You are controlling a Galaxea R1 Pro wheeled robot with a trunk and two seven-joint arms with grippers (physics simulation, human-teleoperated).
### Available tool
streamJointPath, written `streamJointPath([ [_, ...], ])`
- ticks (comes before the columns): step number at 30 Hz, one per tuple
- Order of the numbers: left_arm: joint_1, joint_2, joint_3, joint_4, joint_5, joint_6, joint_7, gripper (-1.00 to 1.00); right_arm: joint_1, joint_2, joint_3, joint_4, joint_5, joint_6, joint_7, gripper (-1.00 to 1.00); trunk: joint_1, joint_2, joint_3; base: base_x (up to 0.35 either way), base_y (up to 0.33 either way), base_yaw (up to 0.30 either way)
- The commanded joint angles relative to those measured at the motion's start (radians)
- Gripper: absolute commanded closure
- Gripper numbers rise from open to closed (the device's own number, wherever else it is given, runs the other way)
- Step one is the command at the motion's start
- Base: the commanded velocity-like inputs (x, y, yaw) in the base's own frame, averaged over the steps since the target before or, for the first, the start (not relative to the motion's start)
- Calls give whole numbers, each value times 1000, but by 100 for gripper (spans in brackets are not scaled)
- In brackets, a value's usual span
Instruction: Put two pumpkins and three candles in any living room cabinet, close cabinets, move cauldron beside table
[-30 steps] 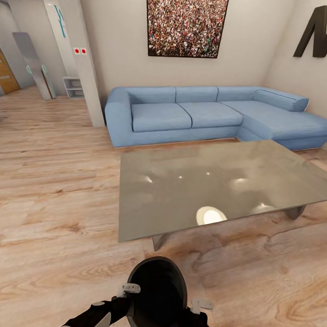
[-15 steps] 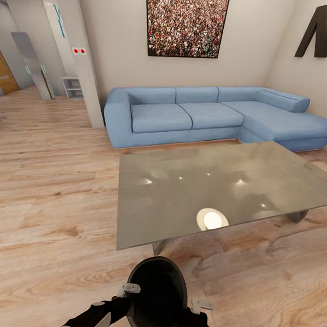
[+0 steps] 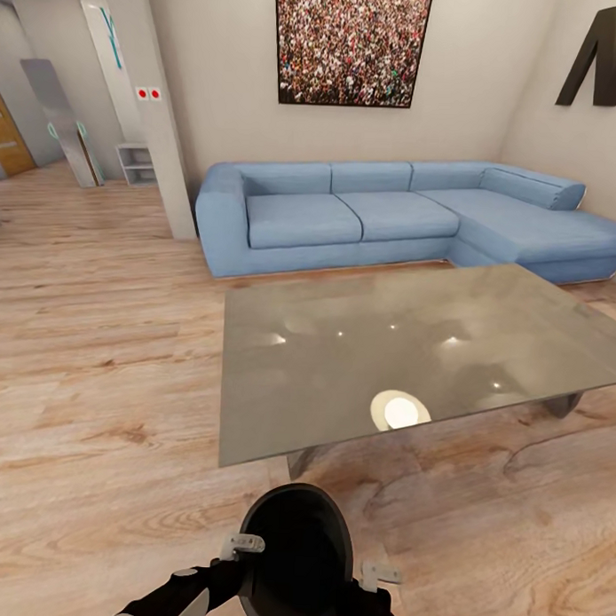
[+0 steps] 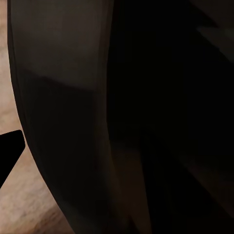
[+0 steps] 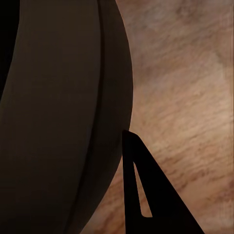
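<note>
One round-bellied matte black cauldron (image 3: pixel 295 556) held low in front of the trunk, mouth up, above light wood plank floor (image 3: pixel 100 407), between both arms. Left gripper (image 3: pixel 244 546) against the pot's left side, right gripper (image 3: pixel 379 574) against its right side; dark wall pressed close in both wrist views (image 4: pixel 73 122) (image 5: pixel 53 122). Grip state of either gripper: holding the pot. Just ahead: near edge of low rectangular glass-topped table (image 3: pixel 413 347), cauldron near it but apart. Beyond the table: light blue corner sofa (image 3: pixel 382 213) along the beige wall, framed crowd photograph (image 3: pixel 353 45) above it.
</note>
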Motion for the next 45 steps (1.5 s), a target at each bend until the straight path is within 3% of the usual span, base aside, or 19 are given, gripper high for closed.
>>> streamJointPath([
  [1, 0, 10, 2, 1, 1, 4, 1, 100, -1, -1, 7, -12, 8, -3, 2, 100, 4, -8, -4, 0, 0, 0],
  [22, 0, 10, 2, 1, 1, 4, 1, 100, -1, -1, 7, -12, 8, -3, 0, 100, 84, -155, -70, 0, 0, 0],
  [41, 0, 10, 3, 1, 4, 4, 0, 100, -1, -1, 7, -12, 8, -3, 0, 100, 96, -176, -79, 0, 0, 0],
  [42, 0, 10, 3, 1, 4, 4, 0, 100, -1, -1, 7, -12, 8, -3, -1, -100, 96, -176, -79, 0, 0, 0],
  [45, 0, 10, 3, 1, 5, 4, 0, 100, -1, -1, 7, -12, 8, -3, -1, -100, 96, -176, -79, 0, 0, 0],
])
